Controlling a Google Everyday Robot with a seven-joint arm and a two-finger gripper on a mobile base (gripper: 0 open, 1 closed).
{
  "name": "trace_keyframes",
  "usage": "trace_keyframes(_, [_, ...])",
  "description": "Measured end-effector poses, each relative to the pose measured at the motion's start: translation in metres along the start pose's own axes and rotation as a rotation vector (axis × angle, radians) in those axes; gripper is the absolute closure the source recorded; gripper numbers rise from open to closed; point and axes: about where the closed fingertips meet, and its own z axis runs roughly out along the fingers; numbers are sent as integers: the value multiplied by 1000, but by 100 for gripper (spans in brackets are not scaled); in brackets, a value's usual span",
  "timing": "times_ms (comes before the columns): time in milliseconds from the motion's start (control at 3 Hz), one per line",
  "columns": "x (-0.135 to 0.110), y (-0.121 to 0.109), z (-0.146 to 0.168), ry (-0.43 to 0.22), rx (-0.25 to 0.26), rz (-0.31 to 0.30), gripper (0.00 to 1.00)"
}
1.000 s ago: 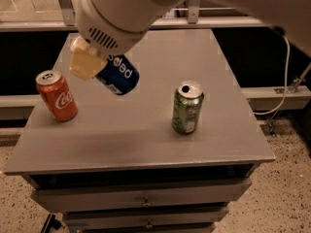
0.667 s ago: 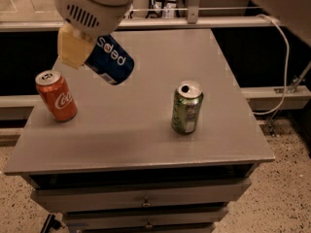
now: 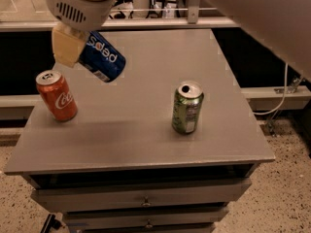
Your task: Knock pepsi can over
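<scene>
At the very front, below the near edge of the surface, a stack of grey drawers with small round knobs faces the camera, standing on a speckled terrazzo floor. The surface itself is a flat, matte grey top, roughly square and narrowing toward the far edge.

Near the middle of the right half, closer to the near edge, a green can stands upright, its silver top opened, its side shiny and slightly crinkled-looking. By the left edge an orange-red Coca-Cola can stands on the surface, well apart from the green one, with white script on its smooth side.

Farther back, above the left part of the surface and just up and right of the Coca-Cola can, the pepsi can hangs tilted in the air, blue metal with white lettering reading upside down, its bottom end pointing down to the right. The gripper holds it: one pale yellow, blocky finger pad presses on its left side, so the jaws are pinching the can. Above, the rounded white wrist housing with a vent grille comes down from the top left, and a broad pale arm link crosses the top right corner.

Beyond the far edge runs a pale rail; a cable droops at the right.
</scene>
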Motion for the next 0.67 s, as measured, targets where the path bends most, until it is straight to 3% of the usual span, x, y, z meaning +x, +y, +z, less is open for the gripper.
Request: trace_keyframes(667, [12, -13, 66, 28, -93, 35, 100])
